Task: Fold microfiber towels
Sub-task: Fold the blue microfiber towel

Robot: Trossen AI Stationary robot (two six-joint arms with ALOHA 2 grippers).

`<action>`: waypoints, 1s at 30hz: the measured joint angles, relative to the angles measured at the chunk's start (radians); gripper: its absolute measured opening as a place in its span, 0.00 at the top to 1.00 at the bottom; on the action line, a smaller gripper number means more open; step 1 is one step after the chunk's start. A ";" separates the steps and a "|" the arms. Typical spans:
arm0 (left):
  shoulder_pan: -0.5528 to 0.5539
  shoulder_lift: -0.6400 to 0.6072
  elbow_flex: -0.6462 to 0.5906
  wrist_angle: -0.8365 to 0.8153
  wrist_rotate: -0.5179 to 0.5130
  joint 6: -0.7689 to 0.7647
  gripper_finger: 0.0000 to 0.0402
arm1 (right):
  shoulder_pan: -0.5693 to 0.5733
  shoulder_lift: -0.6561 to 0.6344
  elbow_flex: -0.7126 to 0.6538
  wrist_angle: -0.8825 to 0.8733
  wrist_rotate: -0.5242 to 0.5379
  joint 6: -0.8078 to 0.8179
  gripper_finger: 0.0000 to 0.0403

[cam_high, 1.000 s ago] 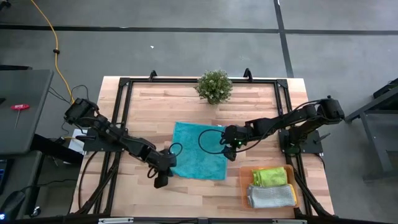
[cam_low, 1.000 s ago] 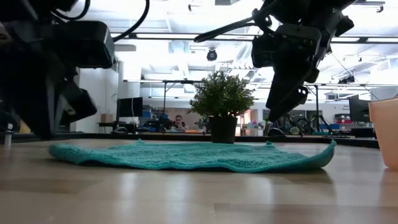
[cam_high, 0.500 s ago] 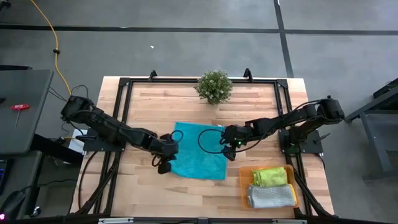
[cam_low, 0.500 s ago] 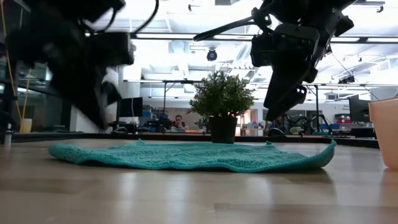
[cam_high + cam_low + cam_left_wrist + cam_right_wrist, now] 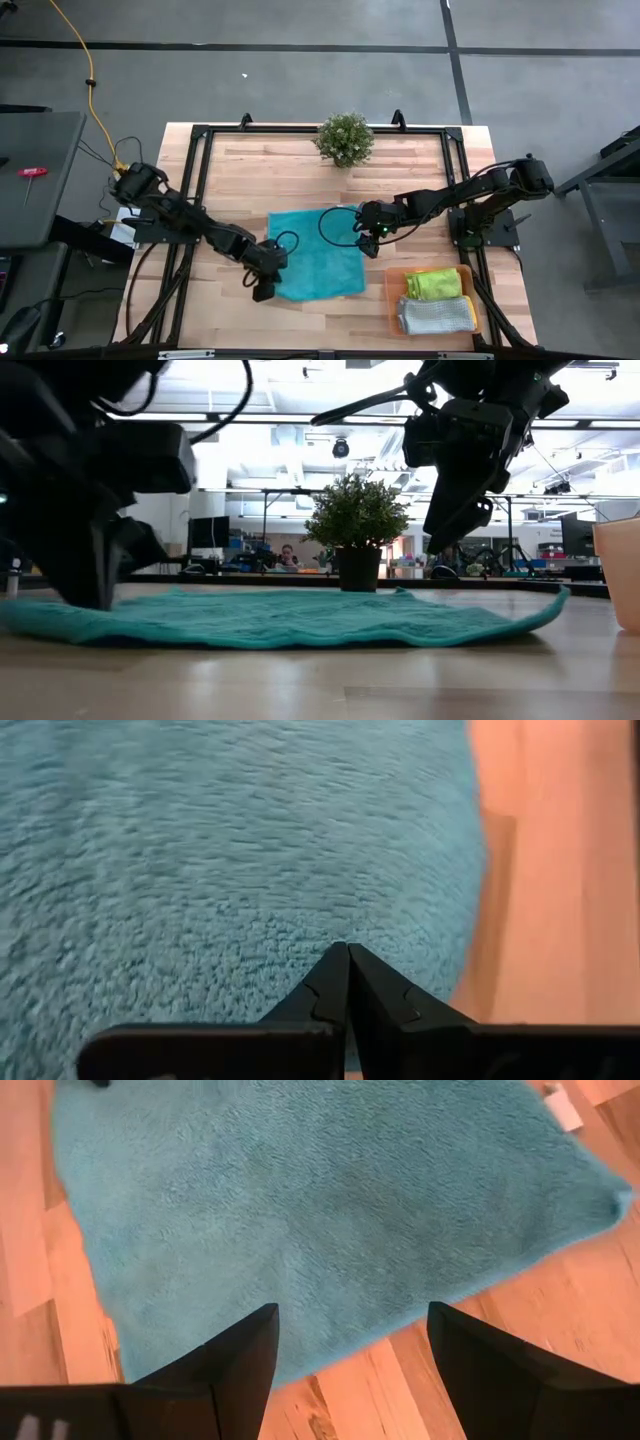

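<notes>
The teal towel (image 5: 313, 253) lies flat mid-desk (image 5: 300, 165). The left pincer (image 5: 262, 288), clamped shut, sits at its near left corner, pressing on top of the cloth. The right pincer (image 5: 372, 240), spread wide and empty, hovers over the opposite right edge, towards the far corner.

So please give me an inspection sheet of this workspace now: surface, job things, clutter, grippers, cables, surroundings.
Surface: light wooden table inside a black frame.
Job's things: teal microfiber towel spread flat mid-table; lime green folded towel and light grey folded towel in the translucent orange tray.
Clutter: small green potted plant at the far edge.
Grippers: left gripper at the teal towel's near left corner, jaws shut; right gripper above its right edge, jaws open.
Cables: yellow cable on the floor, left.
Surroundings: grey floor; a person far behind in the low view.
</notes>
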 joint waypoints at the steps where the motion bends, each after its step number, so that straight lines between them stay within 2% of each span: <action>1: 0.001 -0.013 -0.001 -0.025 -0.018 -0.011 1.00 | 0.000 0.000 0.000 0.000 0.000 0.000 0.39; 5: 0.045 -0.101 -0.003 -0.137 -0.074 0.016 1.00 | -0.008 0.000 0.000 0.000 0.000 0.001 0.39; 11: 0.140 -0.289 -0.002 -0.304 -0.162 0.156 1.00 | -0.070 0.000 0.000 0.028 0.017 0.050 0.39; 15: 0.210 -0.367 -0.001 -0.406 -0.290 0.274 1.00 | -0.102 0.000 0.000 0.046 0.055 0.047 0.39; 18: 0.292 -0.372 -0.002 -0.451 -0.366 0.315 0.99 | -0.118 0.000 0.000 0.065 0.063 0.044 0.39; 22: 0.425 -0.357 -0.002 -0.431 -0.269 0.321 0.93 | -0.126 0.000 0.000 0.084 0.064 0.044 0.39; 26: 0.560 -0.358 -0.002 -0.420 -0.203 0.314 0.81 | -0.125 0.000 0.000 0.082 0.064 0.045 0.39; 28: 0.639 -0.358 -0.002 -0.419 -0.135 0.294 0.75 | -0.125 0.000 0.000 0.083 0.064 0.045 0.39; 30: 0.718 -0.356 -0.004 -0.414 -0.025 0.272 0.68 | -0.125 0.000 0.000 0.083 0.064 0.044 0.39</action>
